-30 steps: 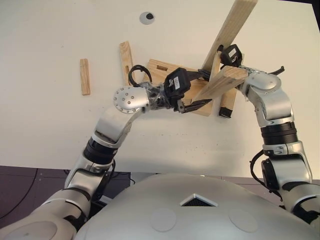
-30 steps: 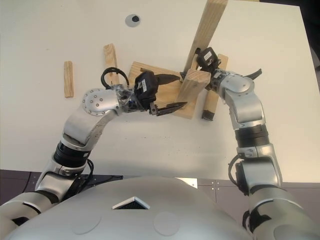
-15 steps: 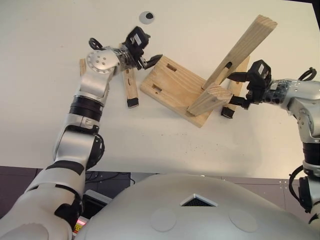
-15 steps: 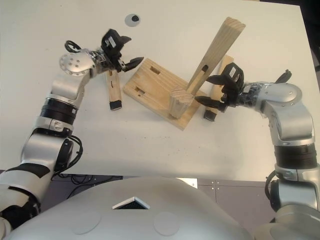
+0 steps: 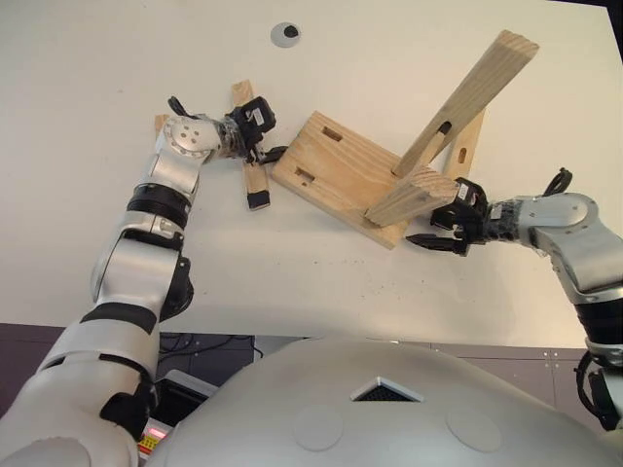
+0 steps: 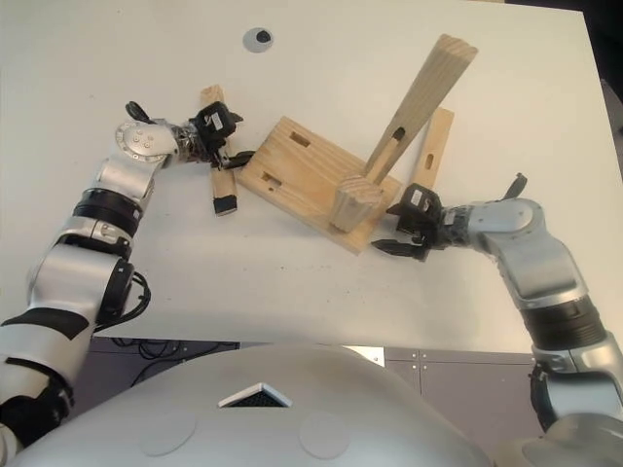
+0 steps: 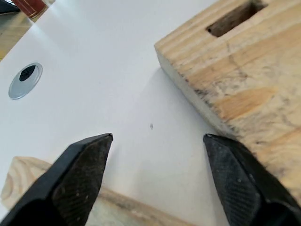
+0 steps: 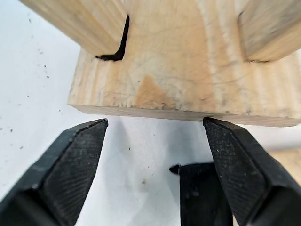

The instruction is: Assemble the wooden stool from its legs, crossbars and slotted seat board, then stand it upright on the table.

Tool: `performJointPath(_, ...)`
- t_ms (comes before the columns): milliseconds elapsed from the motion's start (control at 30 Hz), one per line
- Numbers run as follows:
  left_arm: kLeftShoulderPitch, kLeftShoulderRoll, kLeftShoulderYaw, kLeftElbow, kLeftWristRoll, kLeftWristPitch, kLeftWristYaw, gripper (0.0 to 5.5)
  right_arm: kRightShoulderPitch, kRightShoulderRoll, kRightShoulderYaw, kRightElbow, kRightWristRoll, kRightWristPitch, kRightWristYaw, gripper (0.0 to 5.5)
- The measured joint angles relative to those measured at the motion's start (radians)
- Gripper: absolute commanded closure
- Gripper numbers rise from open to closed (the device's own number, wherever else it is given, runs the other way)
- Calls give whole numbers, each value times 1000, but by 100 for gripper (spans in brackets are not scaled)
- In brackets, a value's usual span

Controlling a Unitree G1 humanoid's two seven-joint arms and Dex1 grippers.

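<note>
On white table (image 5: 292, 268), grey grommet (image 5: 285, 34), seat board (image 5: 341, 170), left tool (image 7: 158, 137) and right tool (image 8: 155, 121) agape

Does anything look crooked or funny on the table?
No. Two legs are stuck in the seat board, and they stand upright, parallel to each other; only the view from above makes them seem to splay.

white table (image 5: 97, 58), round grey grommet (image 5: 285, 34) near far edge

Lab: white table (image 5: 78, 243), cable grommet (image 5: 285, 34)
</note>
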Motion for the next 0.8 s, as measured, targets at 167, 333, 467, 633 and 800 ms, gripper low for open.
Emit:
performJointPath(167,182,165,-30,-322,-1,39,-132,193,-41,71,15,74,-72,-27,-85,177)
performJointPath(333,375,296,-30,-677,-33,139,-229,193,-109,163,-32,195,-124,-58,-242,177)
performJointPath(467,496,375,-11,-887,-72,201,-289,193,-118,195,-63,226,-131,-89,-274,177)
performJointPath(633,349,446,191,-1126,-291,409,-350,193,-166,164,-175,195,-97,-117,-263,177)
performJointPath(800,178,253,146,-834,-130,283,-58,193,-98,57,-190,50,-39,-38,-115,177)
